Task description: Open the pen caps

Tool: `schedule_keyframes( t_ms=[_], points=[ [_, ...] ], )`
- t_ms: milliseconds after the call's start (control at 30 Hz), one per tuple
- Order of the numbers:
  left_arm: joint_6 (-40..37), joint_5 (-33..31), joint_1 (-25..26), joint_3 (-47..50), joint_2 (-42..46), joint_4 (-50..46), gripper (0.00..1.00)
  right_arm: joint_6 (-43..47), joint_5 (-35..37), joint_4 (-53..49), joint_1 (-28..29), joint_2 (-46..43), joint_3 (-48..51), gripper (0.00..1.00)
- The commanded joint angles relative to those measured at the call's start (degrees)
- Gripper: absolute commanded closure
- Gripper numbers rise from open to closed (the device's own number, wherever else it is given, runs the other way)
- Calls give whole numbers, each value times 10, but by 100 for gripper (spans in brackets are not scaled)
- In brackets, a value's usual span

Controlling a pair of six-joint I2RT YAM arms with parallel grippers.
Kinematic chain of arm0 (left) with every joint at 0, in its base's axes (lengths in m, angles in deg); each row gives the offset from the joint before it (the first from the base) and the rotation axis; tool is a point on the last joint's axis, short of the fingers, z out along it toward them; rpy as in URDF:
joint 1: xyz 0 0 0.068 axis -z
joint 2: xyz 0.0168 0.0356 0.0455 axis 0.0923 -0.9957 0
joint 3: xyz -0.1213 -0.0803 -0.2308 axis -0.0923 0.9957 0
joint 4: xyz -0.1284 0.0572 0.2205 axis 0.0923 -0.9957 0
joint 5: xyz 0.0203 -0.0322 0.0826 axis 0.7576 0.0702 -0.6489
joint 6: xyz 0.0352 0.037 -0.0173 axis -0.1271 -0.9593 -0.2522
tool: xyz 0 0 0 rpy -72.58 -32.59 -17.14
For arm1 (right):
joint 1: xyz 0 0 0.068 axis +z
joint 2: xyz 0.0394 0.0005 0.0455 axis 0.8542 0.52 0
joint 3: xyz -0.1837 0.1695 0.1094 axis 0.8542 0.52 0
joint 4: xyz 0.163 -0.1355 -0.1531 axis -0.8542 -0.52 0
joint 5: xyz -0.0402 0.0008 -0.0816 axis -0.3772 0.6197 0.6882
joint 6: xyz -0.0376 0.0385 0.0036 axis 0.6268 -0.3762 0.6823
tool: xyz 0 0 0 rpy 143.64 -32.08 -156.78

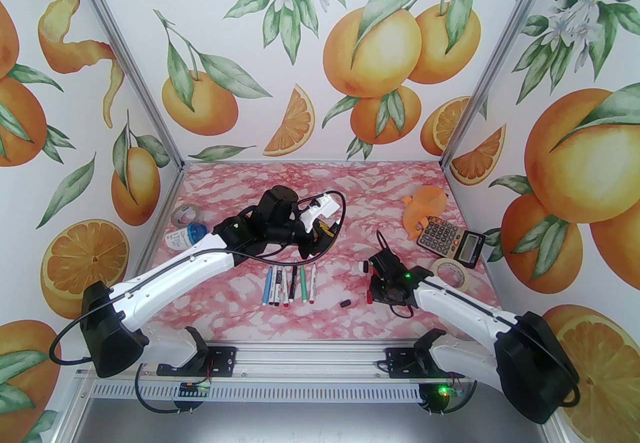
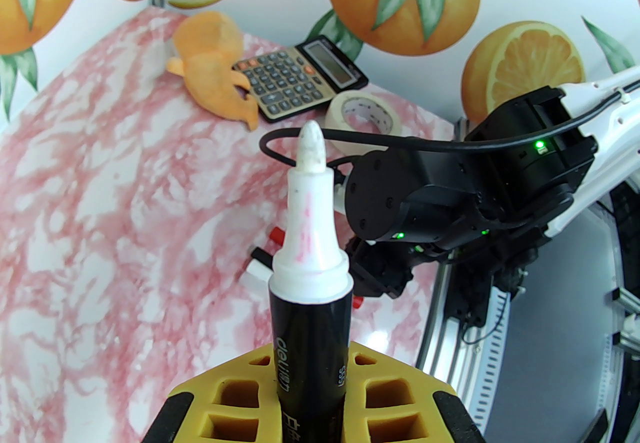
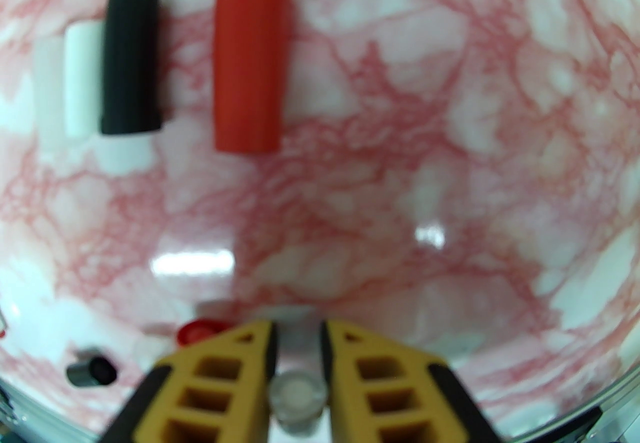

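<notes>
Black pen (image 2: 307,311) along left claw (image 2: 310,366), nib outward

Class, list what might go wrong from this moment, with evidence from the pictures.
1. The uncapped pen in the left jaws has a bare nib that could mark the table.
2. The pale cap between the right jaws could roll away once released, toward the red cap.

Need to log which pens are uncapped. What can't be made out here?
Top view: row of pens, too small to tell capped from uncapped.
Right wrist view: pale cap in the right hand, blurred; grip unclear.
Left wrist view: black pen in the left hand, lower barrel cut by the bottom edge.
</notes>
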Motion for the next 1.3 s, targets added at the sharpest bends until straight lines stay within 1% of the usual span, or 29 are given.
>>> schedule_keyframes(
  t_ms=[0, 167, 367, 467, 600, 667, 733, 900, 1033, 1167, 1267],
  points=[
    [-8, 5, 2, 4, 2, 9, 97, 7, 21, 17, 3, 13, -5, 76],
    [-9, 4, 4, 4, 1, 7, 97, 8, 21, 18, 3, 14, -5, 73],
    [-10, 3, 6, 2, -1, 5, 97, 10, 25, 15, 5, 5, -9, 72],
    [-11, 0, 6, 3, 0, 5, 97, 8, 46, -7, 17, -7, -23, 72],
    [-11, -2, 6, 3, 3, 5, 96, -10, 90, -48, 58, -30, -52, 71],
    [-12, -3, 6, 3, 3, 4, 96, -25, 113, -63, 84, -44, -64, 67],
    [-12, -4, 7, 3, 4, 4, 96, -47, 123, -72, 105, -63, -70, 66],
    [-15, -19, 6, 6, 13, 5, 96, -104, 126, -65, 150, -115, -61, 66],
    [-16, -32, 6, 8, 18, 4, 96, -149, 102, -23, 187, -144, -44, 65],
    [-31, -45, 6, 7, 21, 0, 96, -183, 99, 10, 216, -149, -34, 64],
    [-31, -45, 6, 8, 23, 1, 96, -203, 102, 27, 240, -132, -33, 63]
  ],
)
